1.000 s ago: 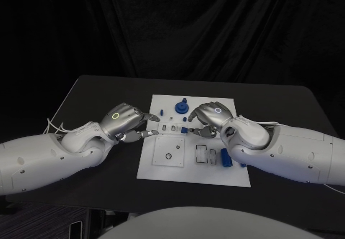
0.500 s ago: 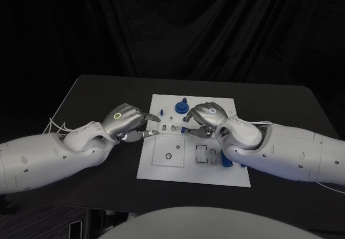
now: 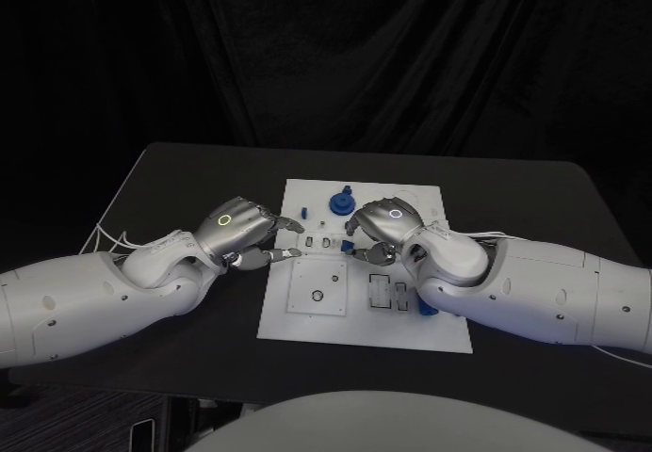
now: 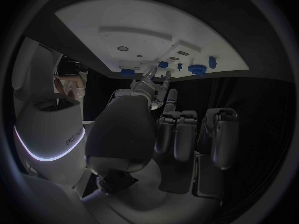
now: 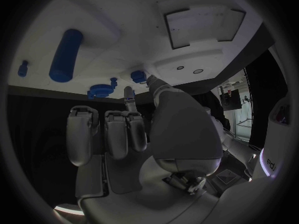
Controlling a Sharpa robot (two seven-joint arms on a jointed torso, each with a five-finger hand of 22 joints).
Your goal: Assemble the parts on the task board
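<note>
The white task board (image 3: 319, 315) lies mid-table. On its far part stand a blue gear (image 3: 344, 201) and a small blue peg (image 3: 307, 209). A small blue part (image 3: 350, 247) sits near the board's middle. My right hand (image 3: 387, 224) hovers over the board, its thumb and one fingertip right at that part (image 5: 138, 76); whether they pinch it is unclear. A blue cylinder (image 5: 65, 55) lies on the board, partly under my right forearm (image 3: 428, 308). My left hand (image 3: 238, 229) is at the board's left edge, holding nothing, finger and thumb apart.
The board has a square recess (image 3: 320, 282) and slotted recesses (image 3: 390, 292) on its near half. Black table (image 3: 190, 179) surrounds the board, with free room on both sides. White cables (image 3: 102, 240) trail behind my left arm.
My right hand has moved only slightly left, its fingertips still at the small blue part, which stayed in place. The left hand has barely moved.
</note>
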